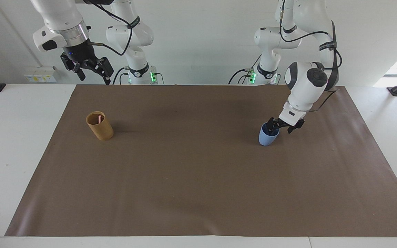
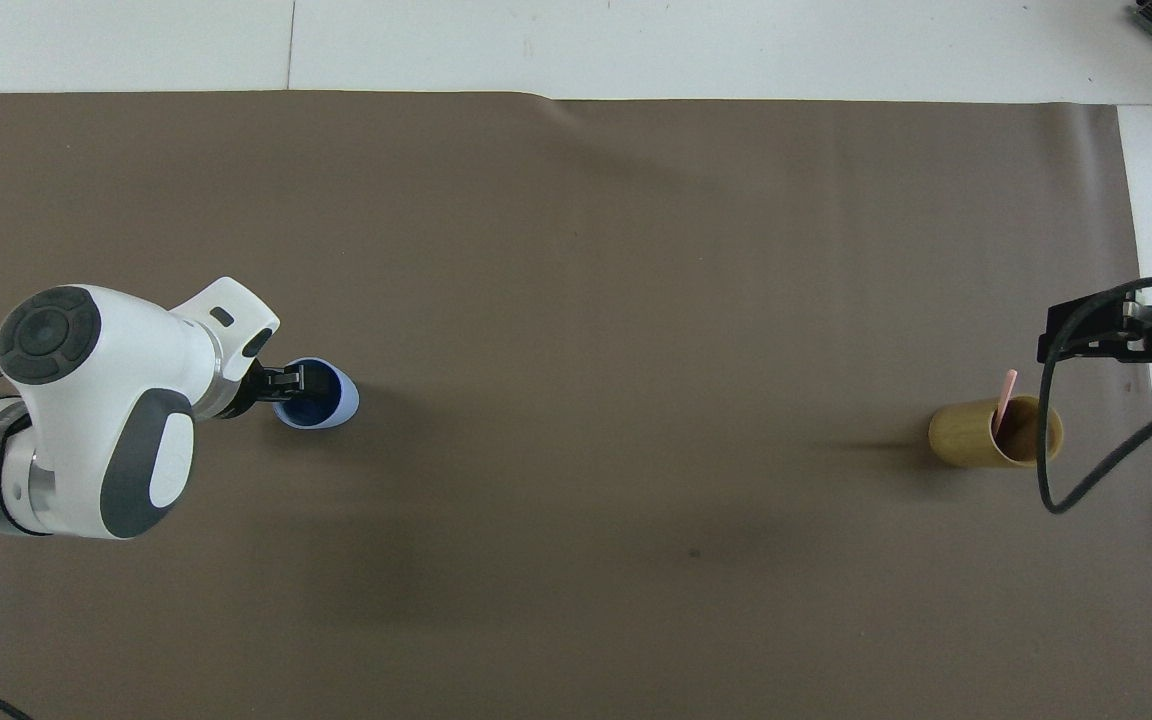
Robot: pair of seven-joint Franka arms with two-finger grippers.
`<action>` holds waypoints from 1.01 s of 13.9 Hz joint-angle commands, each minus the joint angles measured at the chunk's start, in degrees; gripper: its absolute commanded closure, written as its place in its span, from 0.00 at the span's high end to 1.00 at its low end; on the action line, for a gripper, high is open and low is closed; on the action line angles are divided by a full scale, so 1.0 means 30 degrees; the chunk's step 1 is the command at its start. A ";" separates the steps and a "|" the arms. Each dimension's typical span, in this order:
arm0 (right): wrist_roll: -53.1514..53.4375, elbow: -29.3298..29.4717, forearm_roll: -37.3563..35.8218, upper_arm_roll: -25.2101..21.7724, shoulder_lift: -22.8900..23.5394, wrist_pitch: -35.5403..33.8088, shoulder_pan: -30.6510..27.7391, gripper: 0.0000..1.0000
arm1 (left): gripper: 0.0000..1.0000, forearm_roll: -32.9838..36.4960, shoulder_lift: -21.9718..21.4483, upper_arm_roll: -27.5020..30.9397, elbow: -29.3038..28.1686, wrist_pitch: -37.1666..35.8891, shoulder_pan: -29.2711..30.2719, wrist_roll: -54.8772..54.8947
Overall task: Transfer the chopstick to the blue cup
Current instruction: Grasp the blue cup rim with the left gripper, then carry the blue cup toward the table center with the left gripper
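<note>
The blue cup (image 1: 266,138) (image 2: 338,398) stands upright on the brown mat toward the left arm's end. My left gripper (image 1: 281,128) (image 2: 286,381) is down at its rim, open. One finger shows over the cup's mouth and the other outside the wall. A pale pink chopstick (image 1: 99,119) (image 2: 1005,396) leans inside the tan cup (image 1: 101,129) (image 2: 971,437) toward the right arm's end. My right gripper (image 1: 93,74) (image 2: 1126,335) hangs open high in the air beside the tan cup, holding nothing, and waits.
A brown mat (image 1: 191,165) (image 2: 576,250) covers most of the white table (image 1: 19,137). A black cable (image 2: 1046,480) loops beside the right arm, high above the tan cup.
</note>
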 commanded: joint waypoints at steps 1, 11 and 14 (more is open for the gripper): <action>-0.0255 -0.0405 0.0419 0.0065 -0.0292 0.0313 -0.0278 1.00 | 0.81 -0.0247 0.0017 0.0272 -0.0411 0.0830 -0.0346 -0.0079; -0.0196 -0.0522 0.0419 0.0065 -0.0380 0.0372 -0.0249 1.00 | 0.00 0.2466 0.0779 0.0184 0.4387 -0.2211 -0.0638 -0.0018; -0.0167 -0.0522 0.0419 0.0065 -0.0380 0.0372 -0.0249 1.00 | 0.00 0.3034 0.1742 0.0155 0.7605 -0.4230 -0.2243 -0.1096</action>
